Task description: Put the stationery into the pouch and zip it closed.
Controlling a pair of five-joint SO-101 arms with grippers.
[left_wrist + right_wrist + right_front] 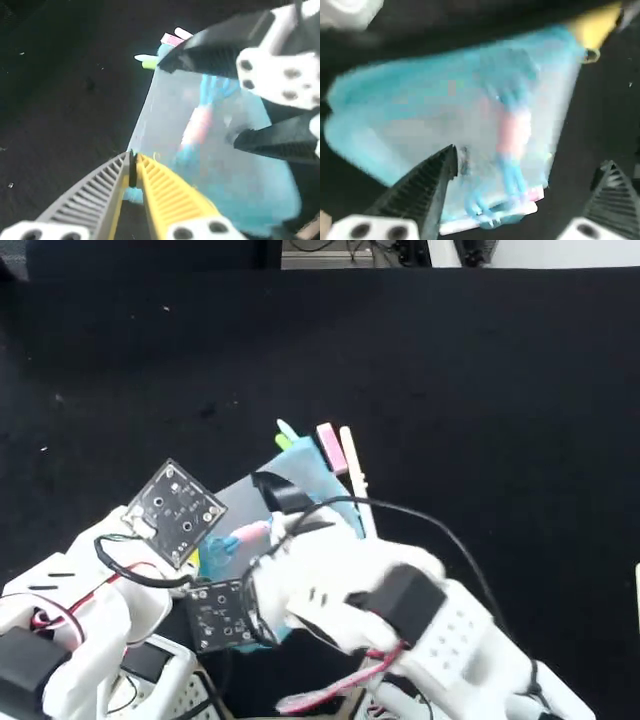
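Near the middle of a black table [480, 390], just ahead of both arms, a see-through pouch [318, 483] [170, 125] [420, 110] with blue edging. Near end held up off the table, long axis slanting from the near left up toward the far right in the high view. At its far end, four bits of stationery poking out, all pointing away from the arms: a light-blue tip, a green marker tip [285, 435] [145, 62], a pink piece [327, 445] [171, 39] and a cream stick [355, 480]. The stick hugging the pouch's right-hand edge — inside or just beside it, impossible to tell. Against the clear wall, a blue cord with a pink sleeve lying roughly along the same long axis.

Left gripper [131, 165] at the near corner of the pouch: grey and yellow fingers [595, 25] pressed together with no gap, tips pinching the pouch's edge there. Beside the yellow tip, a small metal ring [590, 55] at that same corner.

Right gripper [530, 160] [197, 102] above the middle of the pouch, black jaws spread wide — one finger toward each long side, the cord lying in between. Nothing held. Whether the tips touch the plastic or hang just over it, not clear.
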